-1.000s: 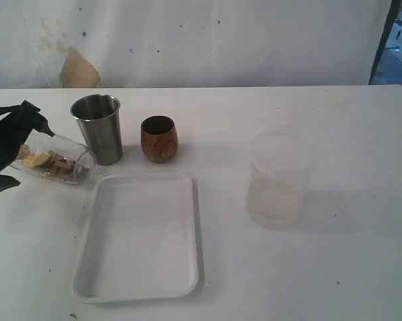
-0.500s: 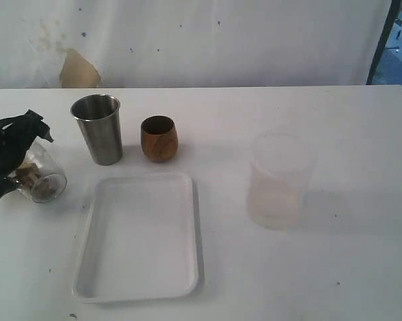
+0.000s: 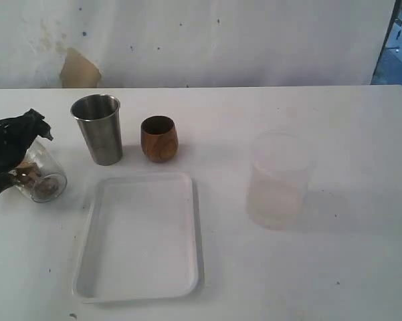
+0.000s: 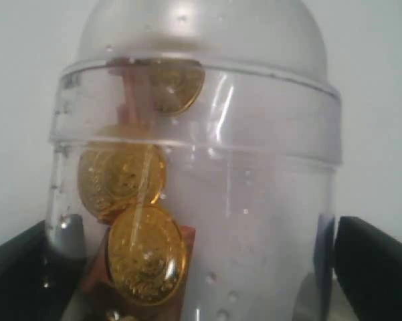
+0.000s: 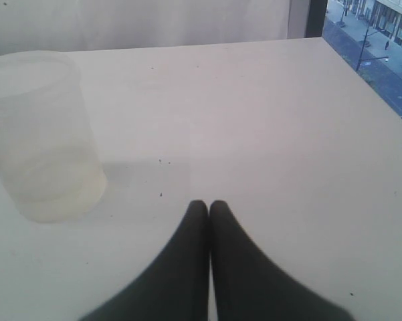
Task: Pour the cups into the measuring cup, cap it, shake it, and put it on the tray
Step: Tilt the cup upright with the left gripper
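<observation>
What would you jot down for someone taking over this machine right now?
Left pincer: open around the measuring cup, tilted, left of the tray. Gold coins inside; dome lid on.
Right pincer: shut, beside the frosted container.
Steel tumbler and wood-grain cup stand upright behind the tray.
Done: pouring and capping, apparently.
To do: set the measuring cup on the tray; shaking may be unfinished.
</observation>
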Available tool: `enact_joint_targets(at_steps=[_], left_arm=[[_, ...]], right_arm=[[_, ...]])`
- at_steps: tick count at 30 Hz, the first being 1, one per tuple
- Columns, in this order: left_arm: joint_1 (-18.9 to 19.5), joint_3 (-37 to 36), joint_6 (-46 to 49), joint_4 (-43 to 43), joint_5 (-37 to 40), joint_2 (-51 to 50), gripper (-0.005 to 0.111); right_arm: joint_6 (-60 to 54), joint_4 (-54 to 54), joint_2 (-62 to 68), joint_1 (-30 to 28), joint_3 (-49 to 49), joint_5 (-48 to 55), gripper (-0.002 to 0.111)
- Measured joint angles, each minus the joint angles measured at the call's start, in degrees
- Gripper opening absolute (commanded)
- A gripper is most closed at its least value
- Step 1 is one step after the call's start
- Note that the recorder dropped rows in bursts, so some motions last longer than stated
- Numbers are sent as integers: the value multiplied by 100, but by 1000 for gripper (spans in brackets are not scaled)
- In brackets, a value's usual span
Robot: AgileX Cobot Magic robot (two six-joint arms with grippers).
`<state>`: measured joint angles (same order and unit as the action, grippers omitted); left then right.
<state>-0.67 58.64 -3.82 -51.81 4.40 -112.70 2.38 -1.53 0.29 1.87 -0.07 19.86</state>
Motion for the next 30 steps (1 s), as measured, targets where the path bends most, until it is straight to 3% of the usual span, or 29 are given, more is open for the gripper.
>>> enact_joint_targets(at_steps=[11, 30], left_arm=[[0, 0, 136, 32, -440, -60, 105], [0, -10, 136, 32, -553, -72, 105]], right_arm=[[0, 0, 0, 0, 0, 0, 0], [0, 0, 0, 0, 0, 0, 0]])
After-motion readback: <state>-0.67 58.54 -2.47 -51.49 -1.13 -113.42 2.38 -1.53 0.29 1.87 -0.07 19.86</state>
